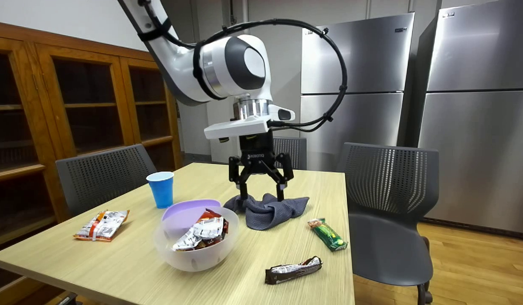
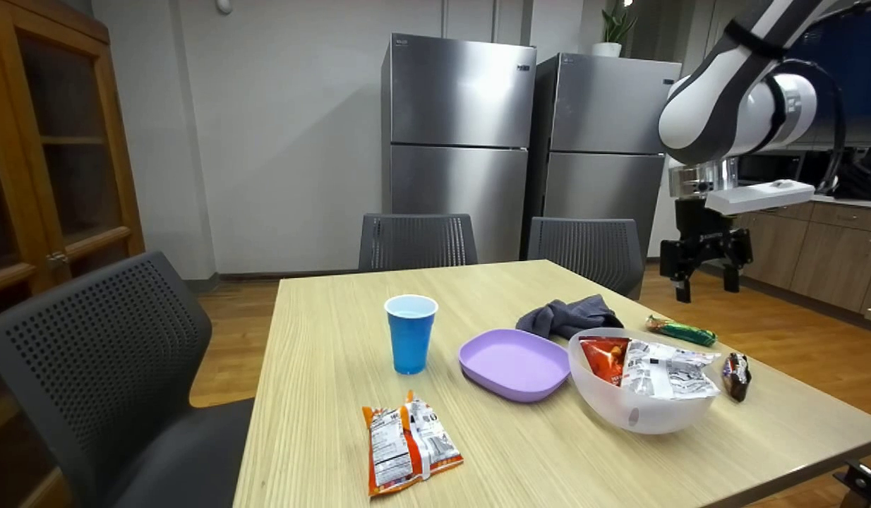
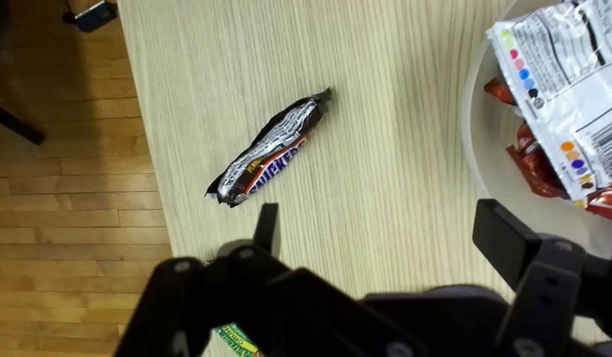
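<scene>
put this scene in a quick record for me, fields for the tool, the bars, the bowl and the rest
Tool: open, raised above the table, holding nothing
Snickers bar: lying on the table, not touched by the tool
Green-wrapped bar: lying on the table near its edge
Translucent bowl: holds a silvery-white packet and red packaging
Purple plate: beside the bowl
Gray cloth: crumpled on the table
Blue cup: upright
Orange-and-white packet: lying apart from the bowl
</scene>
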`<state>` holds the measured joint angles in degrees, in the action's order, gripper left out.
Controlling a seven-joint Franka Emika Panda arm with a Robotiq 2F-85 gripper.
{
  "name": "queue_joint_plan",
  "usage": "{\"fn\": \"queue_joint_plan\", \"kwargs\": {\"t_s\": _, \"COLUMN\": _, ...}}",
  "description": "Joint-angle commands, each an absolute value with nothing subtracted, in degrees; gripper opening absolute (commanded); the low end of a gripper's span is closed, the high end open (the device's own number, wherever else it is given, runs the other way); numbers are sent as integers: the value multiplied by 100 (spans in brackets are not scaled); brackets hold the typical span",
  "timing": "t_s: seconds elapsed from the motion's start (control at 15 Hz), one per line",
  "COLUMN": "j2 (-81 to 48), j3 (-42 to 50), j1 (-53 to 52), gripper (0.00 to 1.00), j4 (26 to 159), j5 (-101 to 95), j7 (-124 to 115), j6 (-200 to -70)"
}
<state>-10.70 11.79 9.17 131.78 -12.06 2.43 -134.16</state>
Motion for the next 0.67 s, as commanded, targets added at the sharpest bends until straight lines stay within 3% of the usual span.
{"fn": "queue_joint_plan", "kwargs": {"t_s": 0.0, "j2": -1755, "j3": 1219, "j1": 1040, "gripper": 100, "j4": 12289, "j5": -1011, "j7": 88, "j6": -13032}}
{"fn": "queue_joint_plan", "kwargs": {"t_s": 0.6, "j2": -3192, "j3": 1303, "j1": 1240, "gripper": 100, "j4": 10555, "j5": -492, "j7": -418, "j6": -12358}}
